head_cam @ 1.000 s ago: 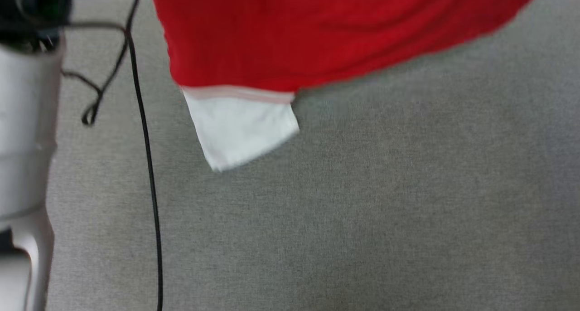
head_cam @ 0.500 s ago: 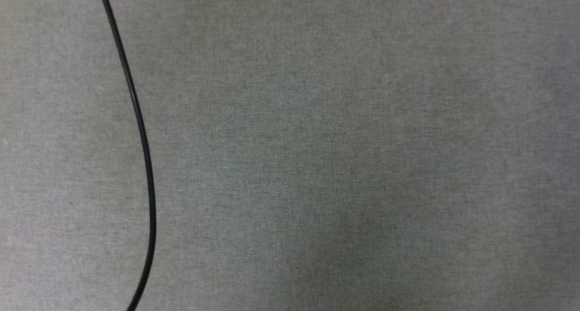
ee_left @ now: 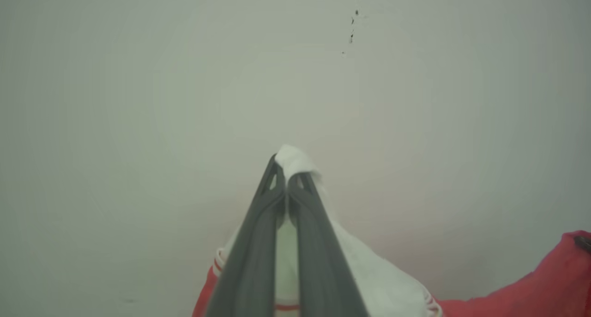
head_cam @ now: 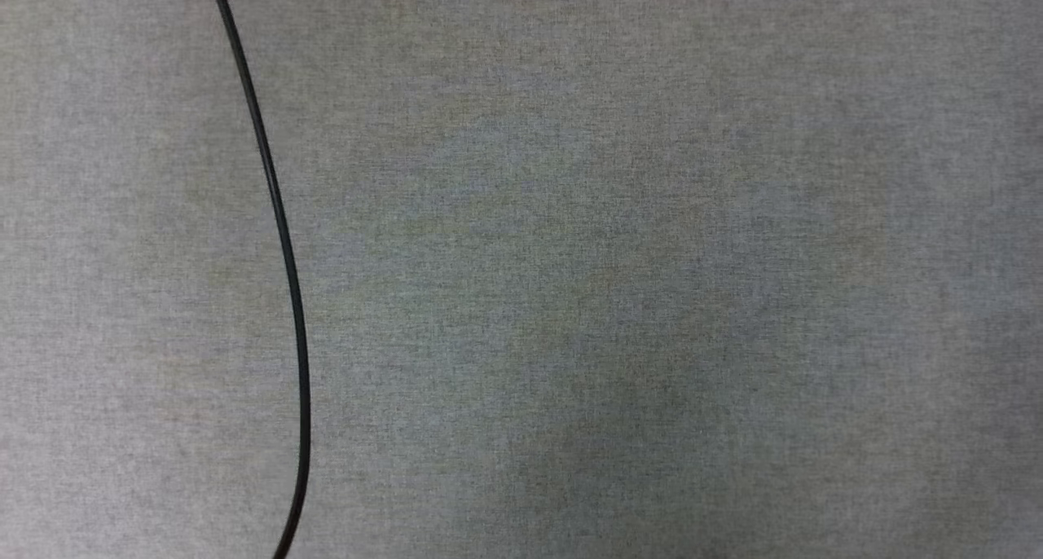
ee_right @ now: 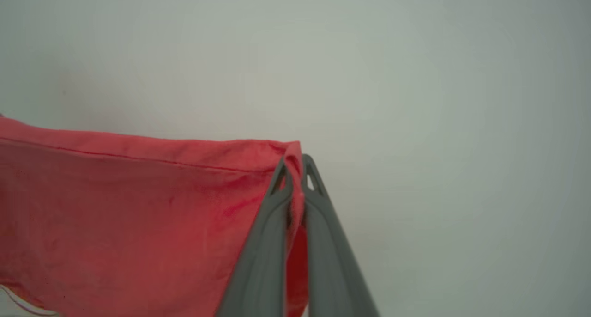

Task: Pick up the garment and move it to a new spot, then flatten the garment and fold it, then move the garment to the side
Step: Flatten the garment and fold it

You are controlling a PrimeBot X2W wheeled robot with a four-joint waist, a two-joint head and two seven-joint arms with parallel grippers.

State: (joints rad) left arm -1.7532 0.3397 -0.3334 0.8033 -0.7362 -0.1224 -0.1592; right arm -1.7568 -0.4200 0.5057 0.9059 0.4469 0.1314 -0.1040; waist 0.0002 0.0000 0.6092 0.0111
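Black cable (head_cam: 281,233) curves down the left of the grey cloth surface (head_cam: 652,298). Left gripper (ee_left: 287,169): jaws pinched tight on the white sleeve of the jersey (ee_left: 383,280). Right gripper (ee_right: 295,169): clamped on its red hem, cloth stretching away leftward.

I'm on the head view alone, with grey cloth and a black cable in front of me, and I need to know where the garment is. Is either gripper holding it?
Observer: Yes. The left gripper is shut on the garment, pinching its white sleeve.
Operator: And the right one?
Observer: The right gripper is shut on a red, stitched edge of the garment.
Operator: Is the cloth bunched up there?
Observer: In the right wrist view that red edge runs away from the gripper in a fairly straight line, with the red cloth spread out beside it.
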